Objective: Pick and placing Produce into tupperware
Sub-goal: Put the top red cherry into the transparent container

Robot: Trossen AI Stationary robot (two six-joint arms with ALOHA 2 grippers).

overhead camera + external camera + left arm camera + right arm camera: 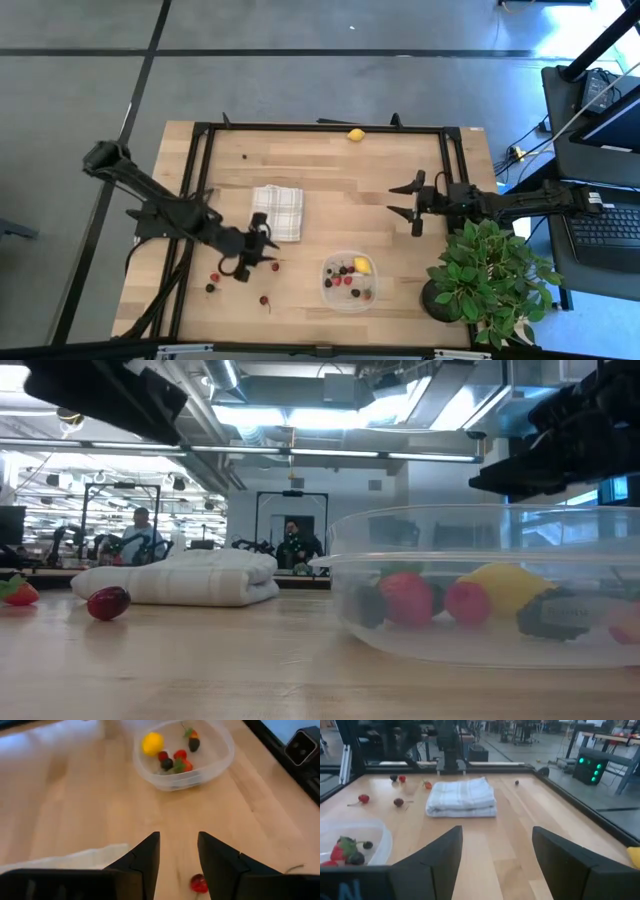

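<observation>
A wooden table [330,190] holds a clear plastic container [348,281] near its front edge, with a lemon [362,265] and several red and dark berries inside. A second lemon [355,134] lies at the far edge. The left hand [262,247], fingers spread and empty, hovers by a folded checked cloth [279,211], over a loose red berry [198,883]. The right hand [410,204] waits wide open beside a potted plant [487,275]
</observation>
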